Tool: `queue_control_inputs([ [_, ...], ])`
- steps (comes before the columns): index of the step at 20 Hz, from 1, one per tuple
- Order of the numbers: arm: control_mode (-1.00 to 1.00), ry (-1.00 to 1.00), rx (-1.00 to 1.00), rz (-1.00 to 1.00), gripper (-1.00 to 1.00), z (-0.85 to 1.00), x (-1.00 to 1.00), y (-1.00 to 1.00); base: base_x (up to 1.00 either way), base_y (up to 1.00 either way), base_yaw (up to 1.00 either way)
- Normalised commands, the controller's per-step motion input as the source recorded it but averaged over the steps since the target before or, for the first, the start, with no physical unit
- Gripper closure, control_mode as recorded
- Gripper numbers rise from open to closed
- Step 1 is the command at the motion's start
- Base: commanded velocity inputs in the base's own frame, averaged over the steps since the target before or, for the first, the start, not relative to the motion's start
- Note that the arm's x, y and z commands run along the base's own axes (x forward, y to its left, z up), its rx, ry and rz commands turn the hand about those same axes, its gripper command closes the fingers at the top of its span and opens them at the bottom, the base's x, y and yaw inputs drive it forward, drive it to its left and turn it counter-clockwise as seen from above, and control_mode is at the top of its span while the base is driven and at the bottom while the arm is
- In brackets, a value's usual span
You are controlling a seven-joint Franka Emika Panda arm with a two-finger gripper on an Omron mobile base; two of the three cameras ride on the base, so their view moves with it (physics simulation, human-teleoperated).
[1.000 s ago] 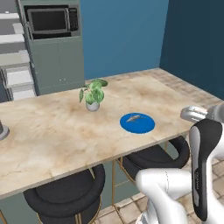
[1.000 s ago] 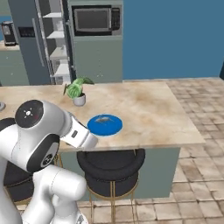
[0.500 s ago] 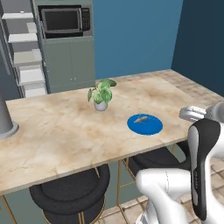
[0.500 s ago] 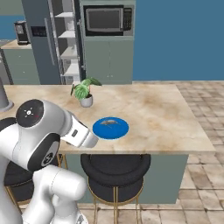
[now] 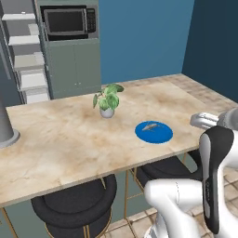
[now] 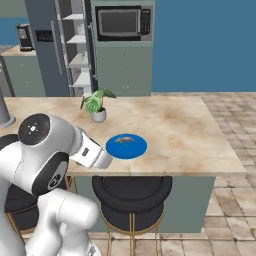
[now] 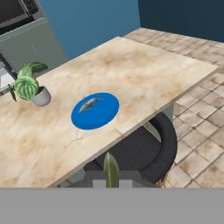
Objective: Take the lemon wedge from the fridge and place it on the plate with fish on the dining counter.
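A thin yellow-green lemon wedge point(image 7: 111, 169) is standing clamped in the gripper point(image 7: 111, 178) at the frame's bottom centre. At centre, a slim silvery fish point(image 7: 90, 104) is lying on the round glossy blue plate point(image 7: 105, 114), sitting on the beige marble-look surface point(image 7: 144, 74).

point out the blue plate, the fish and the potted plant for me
blue plate point(image 5: 161, 135): left base view, bare blue rim area right of the fish.
fish point(image 7: 90, 104): hand view, middle of its grey body.
potted plant point(image 6: 93, 102): right base view, on its green leaves.
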Motion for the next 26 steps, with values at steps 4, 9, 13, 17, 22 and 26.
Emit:
queue_control_inputs([
  [4, -1.00, 0.04, 0.00, -0.01, 1.00, -0.01, 0.25, 0.00, 0.69, 0.00, 0.00],
  [9, -1.00, 0.18, 0.05, -0.10, 1.00, -0.06, 1.00, -0.13, 0.00, 0.00, 0.00],
  [13, -1.00, 0.22, 0.12, -0.10, 1.00, -0.12, 1.00, -0.08, 0.00, 0.00, 0.00],
  [17, -1.00, 0.16, 0.19, -0.03, 1.00, -0.11, 0.64, 0.00, 0.00, 0.00, 0.00],
  [22, -1.00, 0.03, 0.08, -0.01, 1.00, -0.33, 0.53, 0.00, 0.00, 0.00, 0.00],
  [26, -1.00, 0.04, 0.00, -0.04, 1.00, -0.68, 0.99, 0.00, 0.00, 0.00, 0.00],
])
